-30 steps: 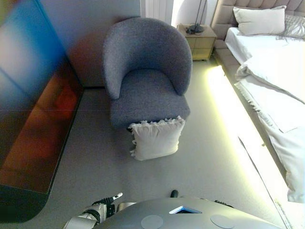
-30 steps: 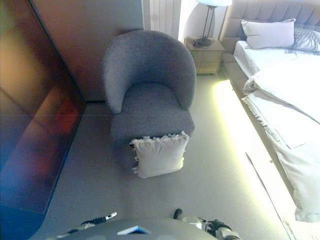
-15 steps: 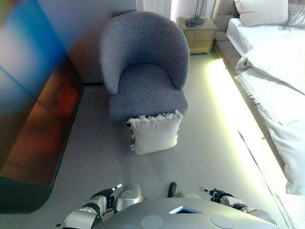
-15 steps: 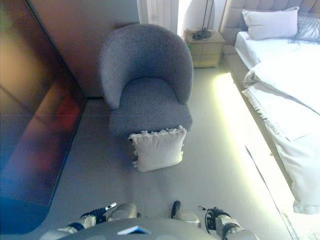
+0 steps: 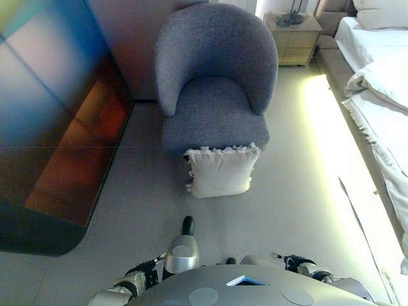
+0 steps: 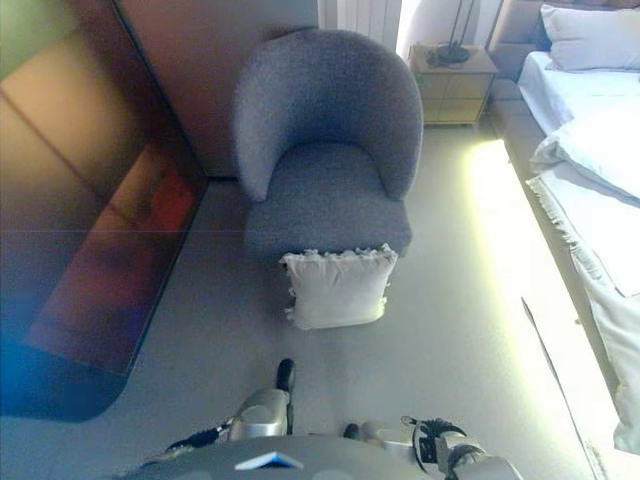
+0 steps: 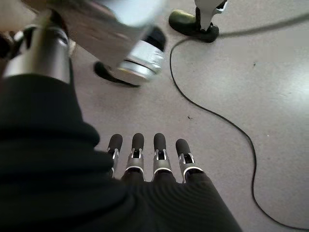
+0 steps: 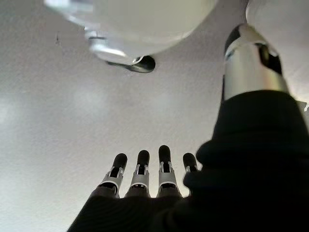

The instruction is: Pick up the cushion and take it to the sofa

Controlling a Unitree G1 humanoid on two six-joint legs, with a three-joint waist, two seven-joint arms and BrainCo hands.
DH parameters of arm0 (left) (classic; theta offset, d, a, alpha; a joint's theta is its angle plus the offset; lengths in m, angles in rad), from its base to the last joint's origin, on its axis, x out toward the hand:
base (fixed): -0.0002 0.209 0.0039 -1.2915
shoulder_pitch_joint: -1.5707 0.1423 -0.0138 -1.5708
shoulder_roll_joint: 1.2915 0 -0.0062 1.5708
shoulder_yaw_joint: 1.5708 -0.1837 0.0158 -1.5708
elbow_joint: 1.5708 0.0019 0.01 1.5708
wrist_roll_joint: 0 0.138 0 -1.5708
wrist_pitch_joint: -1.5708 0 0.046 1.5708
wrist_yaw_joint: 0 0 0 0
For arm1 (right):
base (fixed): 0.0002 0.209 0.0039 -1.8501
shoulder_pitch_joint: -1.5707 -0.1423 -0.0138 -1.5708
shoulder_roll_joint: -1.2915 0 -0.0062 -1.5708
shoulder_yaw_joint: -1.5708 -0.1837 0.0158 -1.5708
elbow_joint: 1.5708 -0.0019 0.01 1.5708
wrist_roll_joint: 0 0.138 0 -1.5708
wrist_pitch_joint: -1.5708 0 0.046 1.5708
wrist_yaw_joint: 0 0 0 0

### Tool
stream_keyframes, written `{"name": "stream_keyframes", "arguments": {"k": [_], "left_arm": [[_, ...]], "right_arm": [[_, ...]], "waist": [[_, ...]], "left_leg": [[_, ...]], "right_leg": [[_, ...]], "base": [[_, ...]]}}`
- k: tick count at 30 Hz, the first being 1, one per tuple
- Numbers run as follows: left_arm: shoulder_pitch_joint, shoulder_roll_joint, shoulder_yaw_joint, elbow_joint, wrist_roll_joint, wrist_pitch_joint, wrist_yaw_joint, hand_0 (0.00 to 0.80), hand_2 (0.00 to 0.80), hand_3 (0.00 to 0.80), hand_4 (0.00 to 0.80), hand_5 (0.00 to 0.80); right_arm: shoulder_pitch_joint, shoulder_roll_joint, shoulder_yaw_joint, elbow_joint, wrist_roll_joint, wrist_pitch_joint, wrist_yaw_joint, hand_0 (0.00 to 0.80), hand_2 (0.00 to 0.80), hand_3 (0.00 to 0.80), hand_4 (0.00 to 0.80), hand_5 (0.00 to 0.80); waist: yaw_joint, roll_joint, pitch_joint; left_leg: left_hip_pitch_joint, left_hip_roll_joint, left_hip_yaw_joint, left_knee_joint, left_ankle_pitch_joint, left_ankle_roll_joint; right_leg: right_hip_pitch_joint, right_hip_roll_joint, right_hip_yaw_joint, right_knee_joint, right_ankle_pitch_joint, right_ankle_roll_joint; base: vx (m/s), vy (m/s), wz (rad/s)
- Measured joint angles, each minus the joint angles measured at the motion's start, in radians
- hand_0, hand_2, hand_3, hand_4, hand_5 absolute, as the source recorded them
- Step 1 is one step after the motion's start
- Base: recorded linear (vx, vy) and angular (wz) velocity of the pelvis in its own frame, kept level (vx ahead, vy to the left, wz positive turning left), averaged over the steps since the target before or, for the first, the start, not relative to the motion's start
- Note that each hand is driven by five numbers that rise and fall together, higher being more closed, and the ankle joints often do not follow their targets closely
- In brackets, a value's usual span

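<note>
A white cushion (image 5: 222, 171) with frilled edges stands on the floor, leaning against the front of a grey tub armchair (image 5: 213, 95). It shows in the right eye view (image 6: 336, 287) too. My left hand (image 7: 147, 154) hangs at my side with straight fingers over bare floor and holds nothing. My right hand (image 8: 149, 166) also hangs down with straight fingers and is empty. Both hands are well short of the cushion, which lies ahead of me.
A dark glossy panel (image 5: 57, 127) runs along the left. A bed (image 5: 382, 83) with white covers runs along the right, with a lit strip along its base. A nightstand (image 5: 293, 38) stands beyond the armchair. A black cable (image 7: 212, 116) lies on the floor.
The whole picture has shifted, so the camera has moved; armchair and cushion now sit further right in view. The cushion still leans on the armchair. Both hands stay empty.
</note>
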Motion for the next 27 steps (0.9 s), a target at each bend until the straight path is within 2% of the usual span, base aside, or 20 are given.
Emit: {"name": "stream_keyframes", "arguments": {"k": [2,4,5,6,7,8,9,10,11,12,13,14,16,18,19,20,21,22,24,27], "left_arm": [[-0.001,0.015,0.002,-0.003,0.001,0.001,-0.001,0.000,0.000,0.000,0.000,0.000],[-0.003,0.032,0.017,-0.008,0.001,0.000,-0.003,0.000,0.000,0.000,0.000,0.000],[-0.004,0.042,0.020,-0.010,0.001,0.001,-0.004,0.000,0.000,0.000,0.000,0.000],[-0.006,0.050,0.020,-0.009,0.003,0.002,-0.007,0.000,0.000,0.000,0.000,0.000],[-0.026,0.059,0.016,-0.012,0.009,-0.002,-0.011,0.000,0.000,0.000,0.000,0.000],[-0.041,0.063,0.012,-0.010,0.020,-0.003,-0.019,0.000,0.000,0.000,0.000,0.000],[-0.052,0.067,0.015,-0.012,0.023,-0.005,-0.023,0.000,0.000,0.000,0.000,0.000],[-0.061,0.072,0.013,-0.015,0.034,-0.006,-0.031,0.000,0.000,0.000,0.000,0.000],[-0.066,0.076,0.008,-0.026,0.039,-0.004,-0.032,0.000,0.000,0.000,0.000,0.000],[-0.069,0.083,0.009,-0.024,0.040,0.001,-0.033,0.000,0.000,0.000,0.000,0.000],[-0.074,0.092,0.009,-0.026,0.040,0.003,-0.034,0.000,0.000,0.000,0.000,0.000],[-0.082,0.096,0.005,-0.026,0.040,0.006,-0.036,0.000,0.000,0.000,0.000,0.000],[-0.095,0.089,-0.021,-0.025,0.039,0.016,-0.037,0.000,0.000,0.000,0.000,0.000],[-0.101,0.084,-0.029,-0.015,0.039,0.026,-0.037,0.000,0.000,0.000,0.000,0.000],[-0.105,0.080,-0.035,-0.008,0.038,0.029,-0.034,0.000,0.000,0.000,0.000,0.000],[-0.100,0.083,-0.034,-0.008,0.038,0.029,-0.030,0.000,0.000,0.000,0.000,0.000],[-0.090,0.090,-0.033,-0.008,0.037,0.029,-0.028,0.000,0.000,0.000,0.000,0.000],[-0.080,0.092,-0.034,-0.008,0.033,0.028,-0.023,0.000,0.000,0.000,0.000,0.000],[-0.061,0.044,-0.033,-0.010,0.026,0.028,-0.014,0.000,0.000,0.000,0.000,0.000],[-0.067,0.018,-0.029,-0.020,0.026,0.027,0.013,0.000,0.000,0.000,0.000,0.000]], "right_arm": [[0.004,0.015,-0.003,0.010,-0.004,-0.001,-0.005,0.000,0.000,0.000,0.000,0.000],[0.011,0.037,-0.003,0.016,-0.003,-0.006,-0.008,0.000,0.000,0.000,0.000,0.000],[0.013,0.051,-0.003,0.025,-0.002,-0.013,-0.009,0.000,0.000,0.000,0.000,0.000],[0.012,0.062,-0.004,0.029,0.006,-0.023,-0.015,0.000,0.000,0.000,0.000,0.000],[0.020,0.069,-0.018,0.025,0.018,-0.033,-0.021,0.000,0.000,0.000,0.000,0.000],[0.027,0.071,-0.026,0.030,0.018,-0.035,-0.022,0.000,0.000,0.000,0.000,0.000],[0.021,0.073,-0.026,0.024,0.017,-0.041,-0.020,0.000,0.000,0.000,0.000,0.000],[0.021,0.073,-0.026,0.019,0.015,-0.046,-0.019,0.000,0.000,0.000,0.000,0.000],[0.021,0.070,-0.023,0.008,0.014,-0.049,-0.019,0.000,0.000,0.000,0.000,0.000],[0.022,0.066,-0.018,-0.018,0.013,-0.051,-0.016,0.000,0.000,0.000,0.000,0.000],[0.020,0.064,-0.006,-0.028,0.010,-0.054,-0.010,0.000,0.000,0.000,0.000,0.000],[0.012,0.061,0.002,-0.044,0.005,-0.053,-0.005,0.000,0.000,0.000,0.000,0.000],[-0.001,0.049,0.003,-0.051,0.003,-0.049,0.000,0.000,0.000,0.000,0.000,0.000],[-0.013,0.034,0.002,-0.057,0.005,-0.048,0.000,0.000,0.000,0.000,0.000,0.000],[-0.012,0.031,0.001,-0.058,0.008,-0.048,0.000,0.000,0.000,0.000,0.000,0.000],[-0.006,0.031,-0.001,-0.058,0.014,-0.050,0.000,0.000,0.000,0.000,0.000,0.000],[0.003,0.037,-0.001,-0.057,0.016,-0.051,0.001,0.000,0.000,0.000,0.000,0.000],[0.024,0.041,-0.005,-0.056,0.015,-0.054,0.002,0.000,0.000,0.000,0.000,0.000],[0.035,0.007,-0.012,-0.055,0.005,-0.060,0.006,0.000,0.000,0.000,0.000,0.000],[0.039,-0.018,-0.015,-0.058,-0.004,-0.068,0.024,0.000,0.000,0.000,0.000,0.000]], "waist": [[-0.004,-0.022,-0.004],[-0.005,-0.062,0.001],[-0.008,-0.079,0.004],[-0.014,-0.086,0.003],[-0.023,-0.105,-0.011],[-0.028,-0.115,-0.018],[-0.031,-0.128,-0.028],[-0.032,-0.131,-0.032],[-0.032,-0.126,-0.035],[-0.039,-0.118,-0.043],[-0.059,-0.114,-0.045],[-0.062,-0.114,-0.046],[-0.073,-0.087,-0.052],[-0.091,-0.059,-0.053],[-0.095,-0.058,-0.052],[-0.092,-0.069,-0.057],[-0.089,-0.098,-0.067],[-0.090,-0.117,-0.070],[-0.088,-0.060,-0.091],[-0.089,-0.036,-0.091]], "left_leg": [[0.019,-0.022,0.035,0.025,0.069,0.012],[0.045,-0.054,0.063,0.053,0.113,0.047],[0.063,-0.070,0.062,0.060,0.093,0.047],[0.073,-0.079,0.058,0.061,0.089,0.060],[0.083,-0.103,0.054,0.063,0.062,0.065],[0.077,-0.111,0.052,0.069,0.048,0.078],[0.077,-0.128,0.048,0.068,0.035,0.079],[0.089,-0.129,0.046,0.063,0.030,0.090],[0.116,-0.128,0.043,0.033,0.030,0.100],[0.132,-0.119,0.032,0.009,0.031,0.102],[0.139,-0.113,0.020,-0.002,0.031,0.103],[0.140,-0.112,0.016,-0.012,0.032,0.103],[0.137,-0.091,0.016,-0.028,0.030,0.099],[0.141,-0.071,0.002,-0.027,0.017,0.081],[0.153,-0.067,-0.002,-0.028,0.012,0.072],[0.173,-0.068,-0.002,-0.028,0.001,0.054],[0.191,-0.079,-0.001,-0.029,-0.014,0.031],[0.217,-0.085,-0.005,-0.033,-0.032,0.003],[0.231,-0.032,0.003,-0.030,-0.046,-0.015],[0.227,0.019,0.006,-0.015,-0.057,-0.031]], "right_leg": [[0.013,-0.035,0.011,0.016,-0.037,0.037],[0.024,-0.083,-0.010,0.063,-0.069,0.081],[0.026,-0.102,-0.038,0.100,-0.075,0.090],[0.015,-0.118,-0.069,0.153,-0.077,0.095],[-0.003,-0.130,-0.080,0.199,-0.073,0.110],[-0.060,-0.147,-0.065,0.302,-0.086,0.133],[-0.084,-0.157,-0.065,0.361,-0.076,0.152],[-0.116,-0.165,-0.055,0.421,-0.059,0.175],[-0.169,-0.166,-0.045,0.516,-0.018,0.201],[-0.203,-0.156,-0.047,0.558,-0.030,0.209],[-0.222,-0.150,-0.048,0.532,-0.045,0.215],[-0.257,-0.157,-0.071,0.496,-0.054,0.207],[-0.313,-0.190,-0.123,0.332,-0.030,0.200],[-0.338,-0.229,-0.125,0.133,0.064,0.210],[-0.333,-0.251,-0.130,0.037,0.128,0.213],[-0.323,-0.275,-0.137,-0.051,0.201,0.210],[-0.306,-0.293,-0.145,-0.102,0.244,0.199],[-0.297,-0.304,-0.144,-0.099,0.353,0.206],[-0.272,-0.249,-0.176,-0.102,0.323,0.182],[-0.241,-0.201,-0.206,-0.126,0.316,0.163]], "base": [[0.447,0.142,-0.37],[0.486,0.129,-0.57],[0.520,0.123,-0.39],[0.328,0.066,-0.06],[0.499,0.078,0.03],[0.403,0.036,0.12],[0.473,0.018,0.07],[0.346,-0.045,0.03],[0.288,-0.082,-0.02],[0.270,-0.099,0.10],[0.232,-0.102,0.27],[0.189,-0.102,0.20],[0.163,-0.130,0.10],[0.141,-0.158,0.16],[0.131,-0.157,0.16],[0.144,-0.178,0.10],[0.152,-0.203,0.10],[0.163,-0.252,0.05],[0.159,-0.292,0.03],[0.150,-0.330,0.15]]}}
